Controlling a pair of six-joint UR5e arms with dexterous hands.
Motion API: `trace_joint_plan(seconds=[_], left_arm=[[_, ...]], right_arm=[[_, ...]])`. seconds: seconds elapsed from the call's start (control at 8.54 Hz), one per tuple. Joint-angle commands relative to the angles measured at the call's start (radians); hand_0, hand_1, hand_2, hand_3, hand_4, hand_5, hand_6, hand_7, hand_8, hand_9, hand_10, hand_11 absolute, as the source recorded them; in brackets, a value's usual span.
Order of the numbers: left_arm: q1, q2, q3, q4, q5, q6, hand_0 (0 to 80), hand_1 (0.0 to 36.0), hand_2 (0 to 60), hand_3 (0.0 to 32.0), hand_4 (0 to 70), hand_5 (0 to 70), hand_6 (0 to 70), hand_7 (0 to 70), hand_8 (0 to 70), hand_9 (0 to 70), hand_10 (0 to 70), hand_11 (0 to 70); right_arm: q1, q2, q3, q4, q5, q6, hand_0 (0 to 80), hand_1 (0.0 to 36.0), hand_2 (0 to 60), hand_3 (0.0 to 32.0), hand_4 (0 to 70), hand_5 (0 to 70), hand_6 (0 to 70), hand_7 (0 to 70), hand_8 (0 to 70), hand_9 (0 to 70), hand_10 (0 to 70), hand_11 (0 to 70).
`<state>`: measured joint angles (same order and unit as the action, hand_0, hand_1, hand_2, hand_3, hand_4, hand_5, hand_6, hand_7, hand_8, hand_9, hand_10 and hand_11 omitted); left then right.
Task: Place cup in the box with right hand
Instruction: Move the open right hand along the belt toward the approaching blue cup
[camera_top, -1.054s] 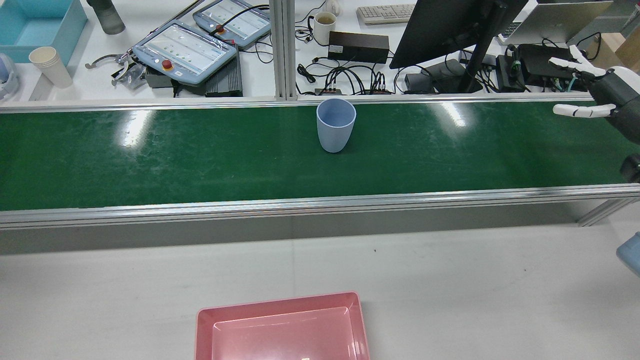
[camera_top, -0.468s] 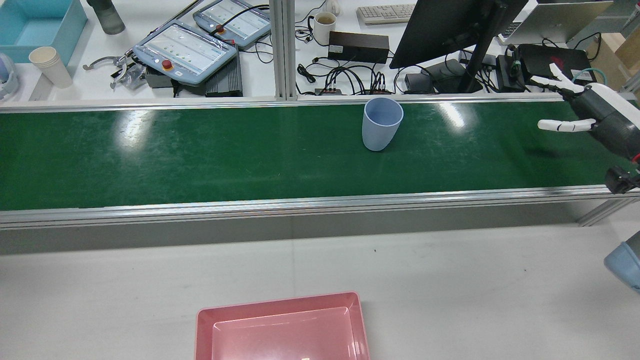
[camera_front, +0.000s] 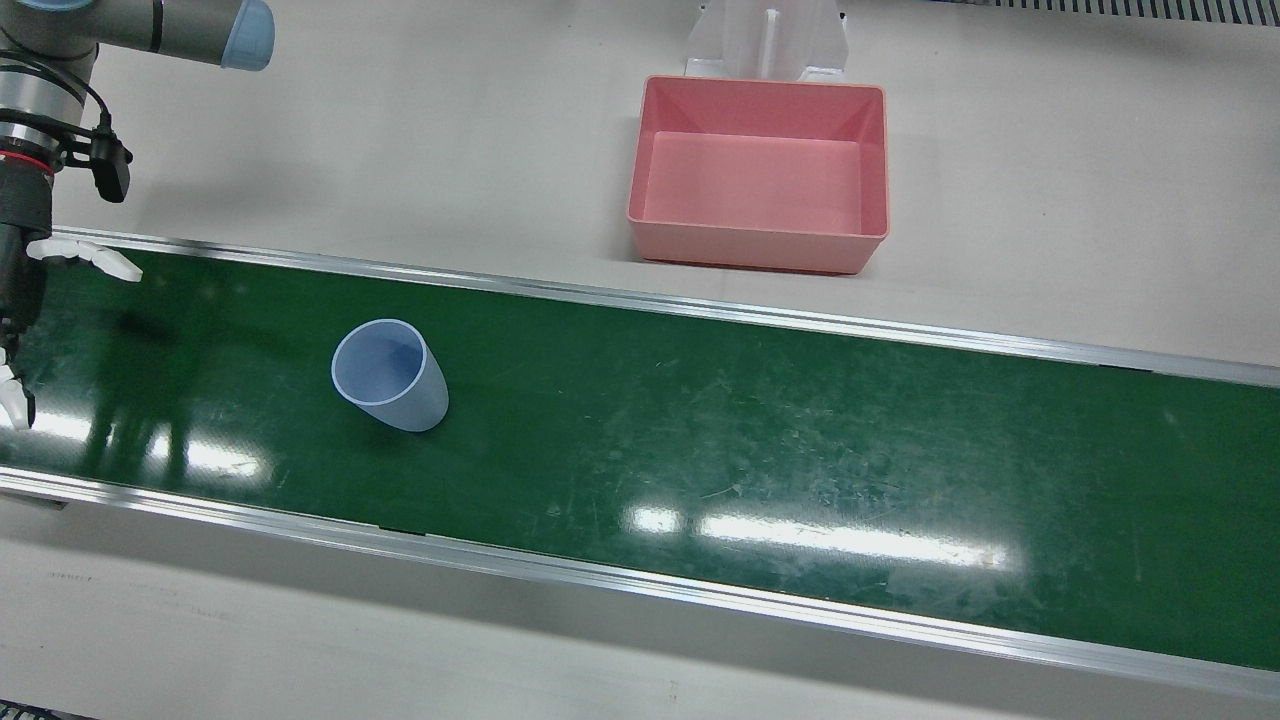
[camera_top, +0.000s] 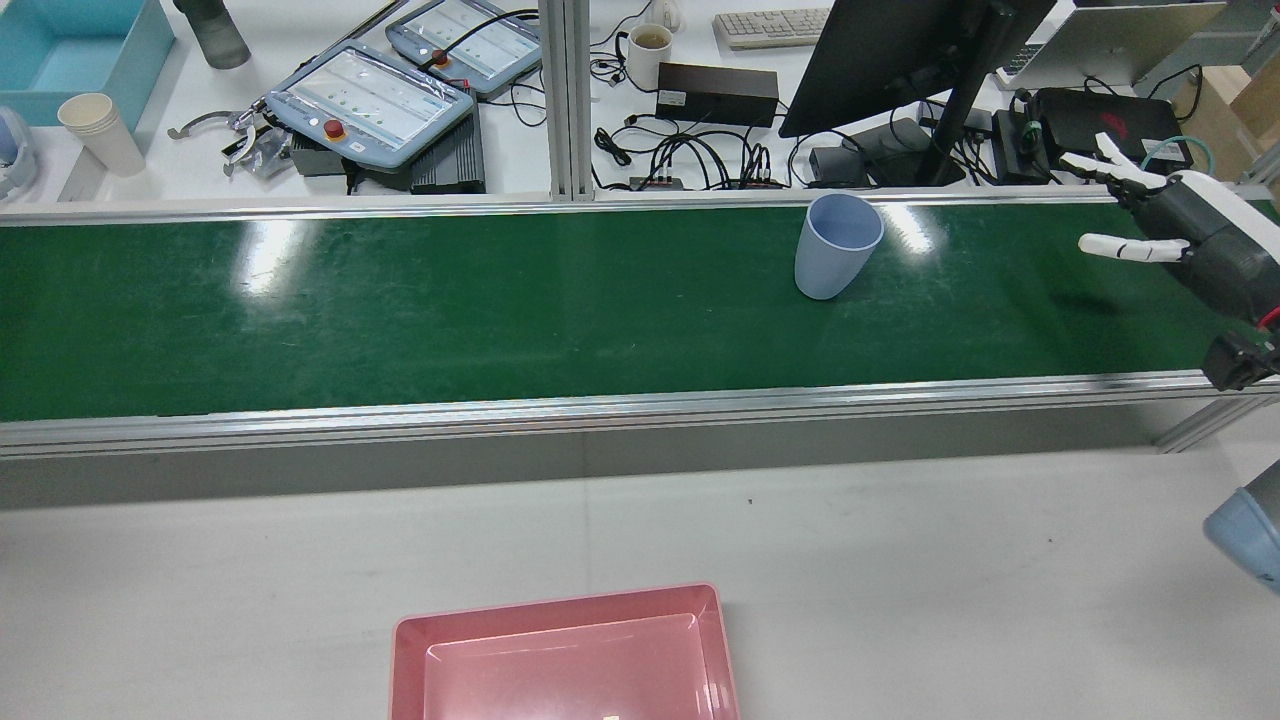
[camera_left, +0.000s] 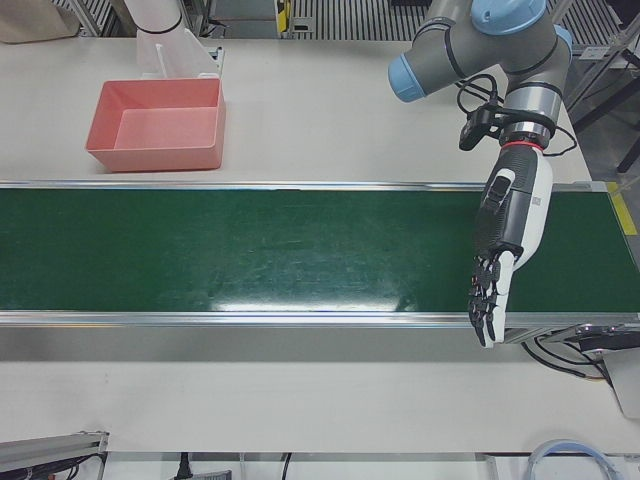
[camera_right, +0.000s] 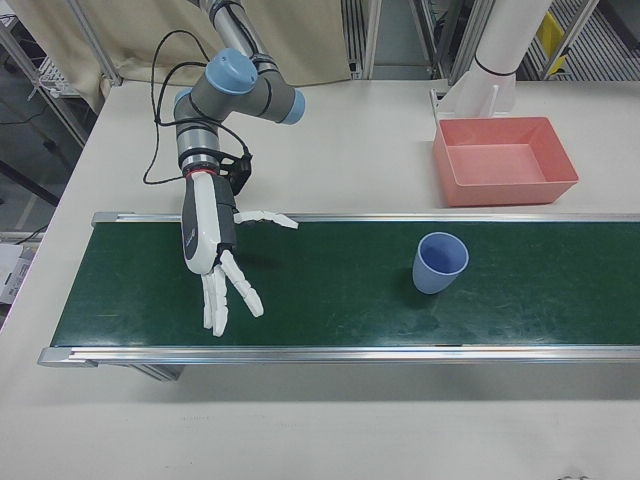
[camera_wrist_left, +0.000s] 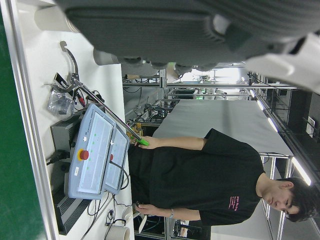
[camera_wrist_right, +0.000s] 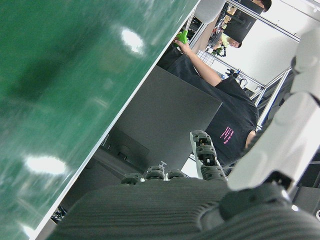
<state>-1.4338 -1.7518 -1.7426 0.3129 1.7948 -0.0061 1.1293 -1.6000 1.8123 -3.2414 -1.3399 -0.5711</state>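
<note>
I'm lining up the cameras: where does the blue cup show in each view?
Front view: cup on the belt, left of centre.
Rear view: cup at the belt's far edge, right of centre.
Right-front view: cup on the belt, right of centre.
Left-front view, both hand views: not in it.
Shared landmark: pink box.

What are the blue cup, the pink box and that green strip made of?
The blue cup looks like matte plastic: even colour, thin smooth rim, no shine. The pink box seems moulded plastic too, with rounded corners and a faint sheen. The green belt looks like a glossy rubber or PVC sheet; it mirrors the ceiling lights and shows fine scuffs. Its edge rails appear to be bare aluminium.
</note>
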Motion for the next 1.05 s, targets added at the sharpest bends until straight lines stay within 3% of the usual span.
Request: trace_joint_plan(seconds=[0.0, 0.94], left_arm=[[0.0, 0.0, 0.0, 0.0, 0.0, 0.0, 0.0, 0.0, 0.0, 0.0, 0.0, 0.0, 0.0, 0.0, 0.0, 0.0, 0.0, 0.0], [0.0, 0.0, 0.0, 0.0, 0.0, 0.0, 0.0, 0.0, 0.0, 0.0, 0.0, 0.0, 0.0, 0.0, 0.0, 0.0, 0.0, 0.0]], right_arm=[[-0.029, 0.0, 0.005, -0.001, 0.002, 0.019, 36.9, 11.2, 17.6, 0.0, 0.0, 3.0, 0.6, 0.0, 2.7, 2.0, 0.0, 0.0], [-0.062, 0.0, 0.002, -0.001, 0.021, 0.016, 36.7, 11.2, 18.0, 0.0, 0.0, 3.1, 0.8, 0.0, 3.0, 2.5, 0.0, 0.0]])
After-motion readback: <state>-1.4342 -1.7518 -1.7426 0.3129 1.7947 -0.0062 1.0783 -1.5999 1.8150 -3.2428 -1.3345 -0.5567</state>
